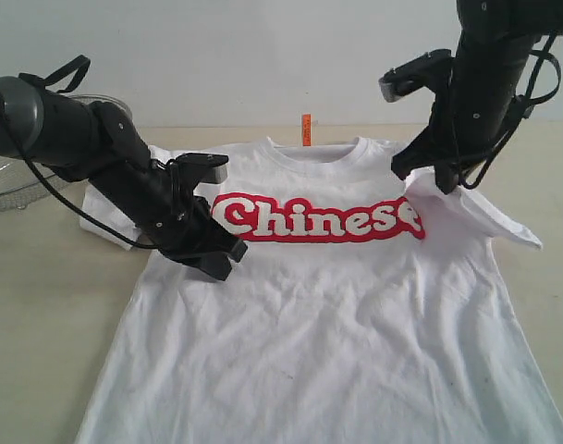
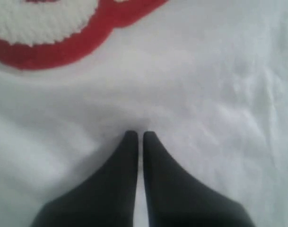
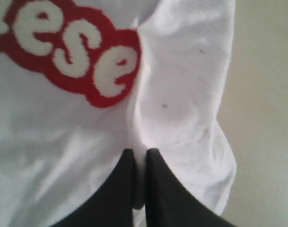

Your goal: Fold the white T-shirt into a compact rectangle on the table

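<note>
Off-task items | round wire-mesh metal basket [image 1: 6,185]: far left edge of exterior view, partly hidden, contents not discernible | plain pale wall [image 1: 263,55]: spans the background

You are looking at what is coming across as a robotics lab or test bench, not a home. The left arm [image 1: 96,148] and right arm [image 1: 484,83], black and trailing loose cables, are working over a wide beige table [image 1: 41,305]. A blank pale wall [image 1: 263,55] is closing off the back, while the white T-shirt [image 1: 327,314] and a wire-mesh basket [image 1: 8,190] are lying on the tabletop.
</note>
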You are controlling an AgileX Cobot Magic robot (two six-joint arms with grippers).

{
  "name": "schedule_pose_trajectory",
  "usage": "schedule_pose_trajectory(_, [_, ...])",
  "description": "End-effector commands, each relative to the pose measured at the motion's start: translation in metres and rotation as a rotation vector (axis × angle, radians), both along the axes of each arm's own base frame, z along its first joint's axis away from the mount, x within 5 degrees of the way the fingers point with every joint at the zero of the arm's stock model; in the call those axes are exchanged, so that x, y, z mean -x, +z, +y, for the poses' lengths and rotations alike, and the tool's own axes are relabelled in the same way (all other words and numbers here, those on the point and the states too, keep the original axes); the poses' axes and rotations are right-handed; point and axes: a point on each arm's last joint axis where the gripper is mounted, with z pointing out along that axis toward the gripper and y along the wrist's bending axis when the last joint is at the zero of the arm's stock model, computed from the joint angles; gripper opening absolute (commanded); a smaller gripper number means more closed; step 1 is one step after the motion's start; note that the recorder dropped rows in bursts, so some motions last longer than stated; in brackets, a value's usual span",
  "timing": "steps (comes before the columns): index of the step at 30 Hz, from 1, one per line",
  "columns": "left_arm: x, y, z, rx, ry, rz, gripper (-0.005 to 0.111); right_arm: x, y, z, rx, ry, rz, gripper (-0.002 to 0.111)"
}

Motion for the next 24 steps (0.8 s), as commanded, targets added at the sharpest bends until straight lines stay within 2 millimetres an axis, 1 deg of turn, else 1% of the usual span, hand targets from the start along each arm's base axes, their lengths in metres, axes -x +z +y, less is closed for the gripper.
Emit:
schedule_pose_trajectory(1, [-0.001, 0.001, 0.000, 0.007, 0.008, -0.011, 0.005, -0.002, 0.015, 0.013, -0.144, 0.023, -0.017, 0.000])
schedule_pose_trajectory(4, [-0.001, 0.001, 0.000, 0.007, 0.008, -0.011, 0.005, -0.001, 0.015, 0.020, -0.227, 0.011, -0.009, 0.000])
schedule_pose_trajectory(6, [-0.001, 0.001, 0.000, 0.007, 0.009, -0.013, 0.005, -0.002, 0.012, 0.023, -0.259, 0.003, 0.006, 0.000])
schedule_pose_trajectory(11, [-0.001, 0.001, 0.000, 0.007, 0.009, -0.013, 0.005, -0.006, -0.005, 0.035, -0.362, 0.025, 0.056, 0.000])
schedule_pose_trajectory(14, [-0.001, 0.001, 0.000, 0.007, 0.009, -0.013, 0.005, -0.010, -0.023, 0.041, -0.359, 0.033, 0.086, 0.000])
schedule_pose_trajectory(17, [-0.001, 0.001, 0.000, 0.007, 0.008, -0.011, 0.005, -0.016, -0.045, 0.046, -0.351, 0.031, 0.097, 0.000])
schedule_pose_trajectory(19, [-0.001, 0.001, 0.000, 0.007, 0.008, -0.011, 0.005, -0.020, -0.055, 0.048, -0.337, 0.037, 0.092, 0.001])
schedule_pose_trajectory(20, [-0.001, 0.001, 0.000, 0.006, 0.009, -0.014, 0.005, -0.020, -0.058, 0.048, -0.333, 0.042, 0.096, 0.003])
schedule_pose_trajectory(22, [-0.002, 0.001, 0.000, 0.005, 0.016, -0.028, 0.005, -0.020, -0.061, 0.048, -0.330, 0.053, 0.101, 0.016])
schedule_pose_trajectory(23, [-0.003, 0.001, 0.000, 0.004, 0.018, -0.032, 0.005, -0.020, -0.061, 0.048, -0.327, 0.059, 0.102, 0.024])
schedule_pose_trajectory(24, [-0.003, 0.001, 0.000, 0.004, 0.020, -0.036, 0.005, -0.019, -0.060, 0.048, -0.327, 0.060, 0.110, 0.038])
